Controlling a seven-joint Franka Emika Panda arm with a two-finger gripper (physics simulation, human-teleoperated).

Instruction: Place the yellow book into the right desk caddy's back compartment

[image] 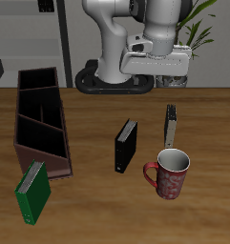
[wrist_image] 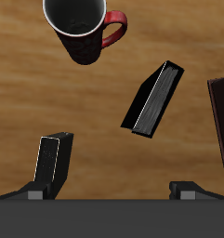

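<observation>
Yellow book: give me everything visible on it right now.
The yellow book is slim, with a near-black cover side, a pale beige spine and dark page edges. It stands on edge on the wooden table, just behind the red mug and apart from it. Nothing grips it; the gripper hangs above, farther back.

place: simulated office/study | cues: wooden table (image: pixel 97 114), shelving (image: pixel 26 38), potted plant (image: pixel 195 38)
</observation>
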